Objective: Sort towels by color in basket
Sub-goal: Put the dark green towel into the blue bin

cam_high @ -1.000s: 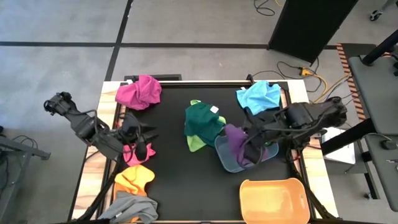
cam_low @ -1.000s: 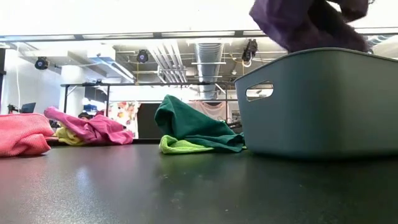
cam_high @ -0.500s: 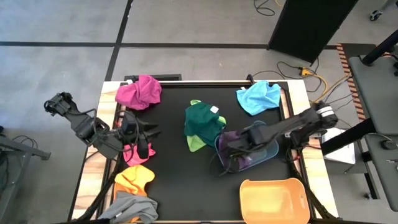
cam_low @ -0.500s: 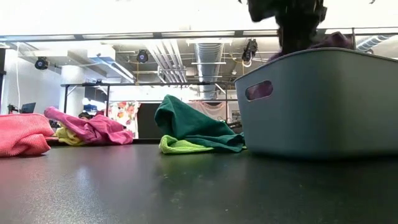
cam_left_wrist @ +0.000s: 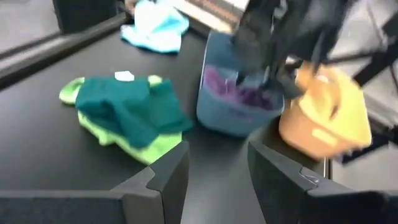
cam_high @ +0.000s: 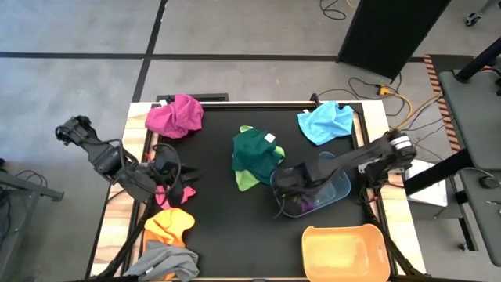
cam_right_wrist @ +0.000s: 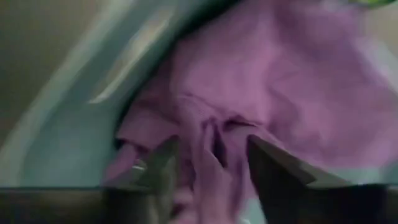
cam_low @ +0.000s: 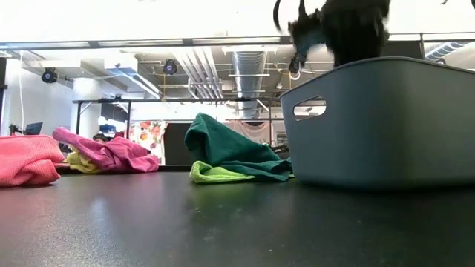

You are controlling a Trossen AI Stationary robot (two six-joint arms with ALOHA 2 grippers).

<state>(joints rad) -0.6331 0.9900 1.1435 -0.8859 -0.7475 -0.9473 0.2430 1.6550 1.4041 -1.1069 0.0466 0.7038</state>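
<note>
A purple towel (cam_right_wrist: pixel 261 81) lies in the grey-blue basket (cam_high: pixel 341 190) right of the table's middle. My right gripper (cam_right_wrist: pixel 217 165) reaches down into that basket, open, with a raised fold of the towel between its fingers. My left gripper (cam_left_wrist: pixel 217 168) hovers open over the table's left part, just above a pink towel (cam_high: pixel 167 194), with nothing between its fingers. On the table lie a magenta towel (cam_high: pixel 175 116), a light blue towel (cam_high: pixel 325 123), a dark green towel (cam_high: pixel 256 153) resting on a lime one (cam_high: pixel 247 182), an orange-yellow towel (cam_high: pixel 168 225) and a grey towel (cam_high: pixel 164 262). My right gripper comes at the purple towel from above, pointing down into the basket. Its fingers (cam_right_wrist: pixel 163 163) stand on either side of a raised fold (cam_right_wrist: pixel 210 146) of the cloth. Whether they touch the fold, I cannot tell. The towel lies slack on the basket's floor.
An orange basket (cam_high: pixel 344 251) stands at the near right corner, close to the grey-blue one. Bare black tabletop (cam_high: pixel 227 227) shows between the left towels and the baskets. Cables lie on the floor beyond the far right corner.
My right gripper has come down into the grey-blue basket, shifting a little toward the table's left. The purple towel, which hung above the basket's rim, has gone down with it and now lies inside, below the rim in the low view.
</note>
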